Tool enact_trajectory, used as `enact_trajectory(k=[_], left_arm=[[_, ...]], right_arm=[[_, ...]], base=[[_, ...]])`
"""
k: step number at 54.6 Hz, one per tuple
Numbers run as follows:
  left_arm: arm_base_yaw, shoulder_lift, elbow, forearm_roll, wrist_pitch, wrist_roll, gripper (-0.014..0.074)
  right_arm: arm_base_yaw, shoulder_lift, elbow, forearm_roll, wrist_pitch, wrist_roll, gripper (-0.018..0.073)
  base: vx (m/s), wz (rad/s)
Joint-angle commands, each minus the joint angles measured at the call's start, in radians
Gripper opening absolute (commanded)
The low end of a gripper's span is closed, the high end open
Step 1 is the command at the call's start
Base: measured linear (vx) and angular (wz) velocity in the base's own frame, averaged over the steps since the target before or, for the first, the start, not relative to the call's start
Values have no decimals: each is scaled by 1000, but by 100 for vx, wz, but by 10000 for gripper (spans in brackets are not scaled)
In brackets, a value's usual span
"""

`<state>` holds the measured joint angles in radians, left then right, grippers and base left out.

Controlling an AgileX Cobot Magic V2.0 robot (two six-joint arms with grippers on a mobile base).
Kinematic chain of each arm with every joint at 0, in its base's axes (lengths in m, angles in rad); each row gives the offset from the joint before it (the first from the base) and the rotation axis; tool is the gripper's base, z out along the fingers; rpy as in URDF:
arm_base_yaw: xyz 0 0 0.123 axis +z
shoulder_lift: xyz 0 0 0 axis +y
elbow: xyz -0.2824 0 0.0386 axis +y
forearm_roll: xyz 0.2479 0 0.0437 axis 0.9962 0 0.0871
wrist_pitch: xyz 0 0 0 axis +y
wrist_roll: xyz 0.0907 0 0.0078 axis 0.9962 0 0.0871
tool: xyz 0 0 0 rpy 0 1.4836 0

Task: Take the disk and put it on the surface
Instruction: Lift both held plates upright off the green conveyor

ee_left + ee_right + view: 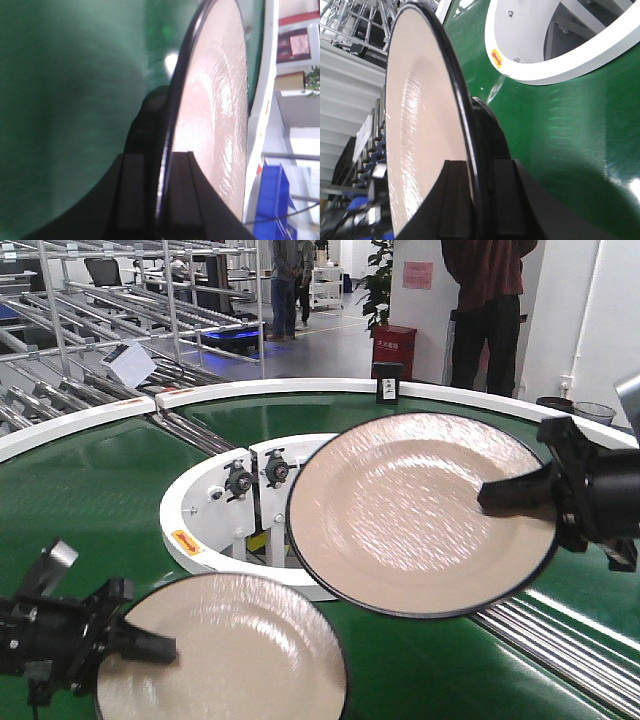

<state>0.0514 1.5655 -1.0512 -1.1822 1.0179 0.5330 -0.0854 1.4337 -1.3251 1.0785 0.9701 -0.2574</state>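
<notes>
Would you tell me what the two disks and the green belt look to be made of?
The raised disk and lower disk: likely glazed ceramic or melamine, being cream, glossy and dark-rimmed, with streaked highlights. The green belt: probably rubber or PVC, with only a soft sheen.

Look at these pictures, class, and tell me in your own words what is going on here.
A two-armed robot holds two cream, dark-rimmed disks by their rims. The left tool is clamped on the left disk, low in the front view. The right tool is clamped on the right disk, held in the air across the white inner ring. Both disks are over the green belt. Neither is set down yet, and no dark tabletop is in view.
</notes>
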Motion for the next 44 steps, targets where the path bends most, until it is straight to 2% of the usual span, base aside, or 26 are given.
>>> enact_trajectory(k=[1,11,25,44], left_arm=[[-37,-116,-26,-134,-35,-81,-1],[-96,-189,-26,-133,-107,-179,-1],[-113,-199,-26,-131,-45,-179,-1],[-113,-198,-26,-131,-53,-179,-1]], right_arm=[[30,-39,-74,42,-66,73,-6],[45,-39,-83,45,-68,77,-6],[45,-39,-83,46,-61,76,-5],[45,-39,-83,46,-61,76,-5]], base=[[0,0],[0,0],[0,0],[0,0]])
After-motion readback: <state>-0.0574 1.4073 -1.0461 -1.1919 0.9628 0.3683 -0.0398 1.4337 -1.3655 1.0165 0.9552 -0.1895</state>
